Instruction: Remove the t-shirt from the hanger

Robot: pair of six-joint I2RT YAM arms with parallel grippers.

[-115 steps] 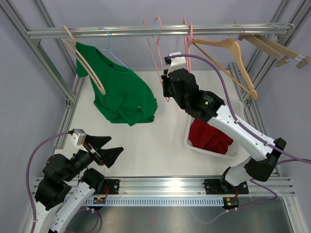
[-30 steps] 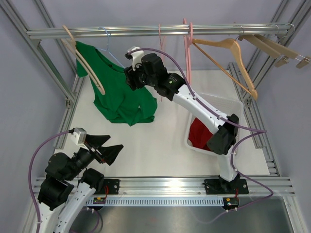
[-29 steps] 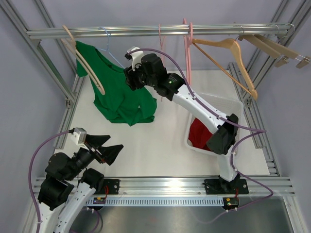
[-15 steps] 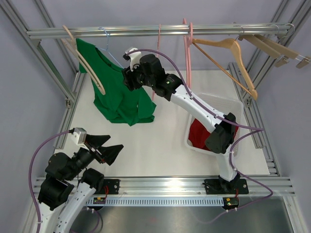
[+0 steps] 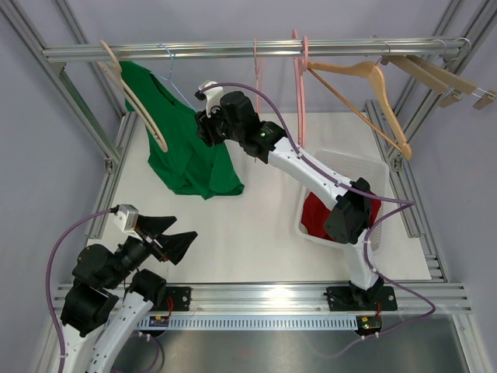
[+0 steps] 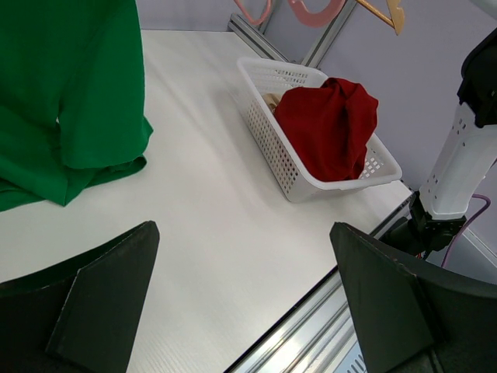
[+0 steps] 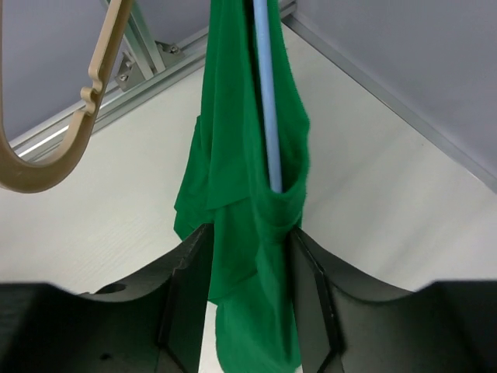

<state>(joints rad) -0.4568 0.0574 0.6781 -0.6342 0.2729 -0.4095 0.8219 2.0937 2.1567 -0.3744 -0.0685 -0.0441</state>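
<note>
The green t-shirt (image 5: 186, 148) hangs from a thin blue hanger (image 5: 175, 78) at the left of the rail, its hem bunched on the table. In the right wrist view the blue hanger (image 7: 265, 116) runs down inside the t-shirt (image 7: 248, 194). My right gripper (image 5: 203, 128) reaches the shirt's right shoulder; the right gripper (image 7: 248, 272) has a fold of green cloth between its open fingers, not yet gripped. My left gripper (image 5: 167, 237) hovers at the near left. The left gripper (image 6: 242, 233) is wide open, nothing between its fingers, with the t-shirt (image 6: 62, 93) beyond it.
A white basket (image 5: 373, 167) holding a red garment (image 5: 334, 217) stands at the right; the basket (image 6: 311, 186) also shows in the left wrist view. A wooden hanger (image 5: 140, 101) hangs just left of the shirt. Pink hangers (image 5: 299, 70) and more wooden hangers (image 5: 373, 93) hang along the rail (image 5: 233, 50).
My right arm has swung left from the rail's middle to the shirt and its jaws have opened around the cloth. The shirt has shifted slightly left. The left arm stays put.
</note>
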